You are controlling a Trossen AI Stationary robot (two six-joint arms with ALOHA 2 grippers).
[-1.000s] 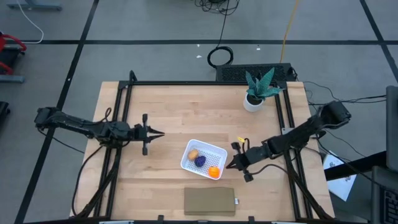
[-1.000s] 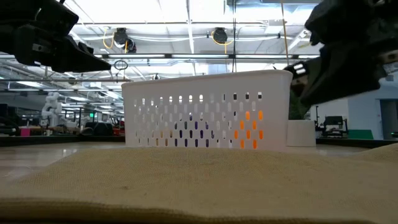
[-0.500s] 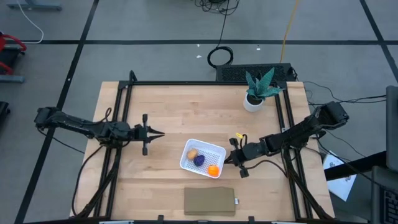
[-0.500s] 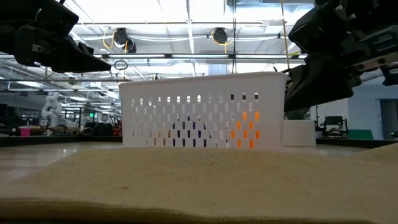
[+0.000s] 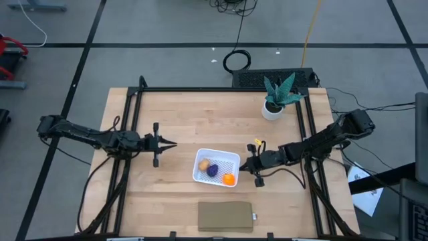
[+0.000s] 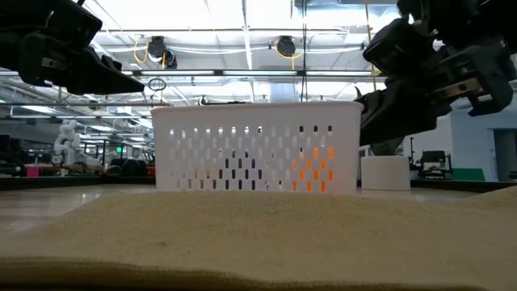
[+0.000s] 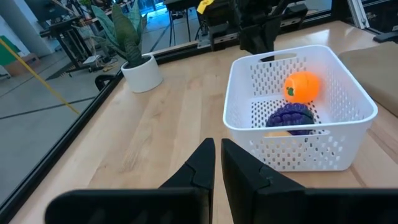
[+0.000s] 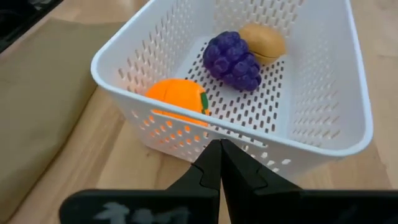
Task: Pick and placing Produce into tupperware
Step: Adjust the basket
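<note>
With the orange (image 8: 179, 99), purple grapes (image 8: 233, 59) and tan piece (image 8: 263, 41) all inside the white tupperware (image 5: 199, 175), the placing seems finished; the right end effector (image 5: 245, 166), closed and empty, touches its wall and should next push it further left, while the left end effector (image 5: 172, 143), closed too, waits apart over the desk (image 5: 200, 114).

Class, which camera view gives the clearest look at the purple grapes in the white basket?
The right wrist view: the purple grapes fill the basket floor between the orange and the tan piece. The left wrist view shows them partly behind the wall, the high view as a small blob, the low view only as purple through the holes.
</note>
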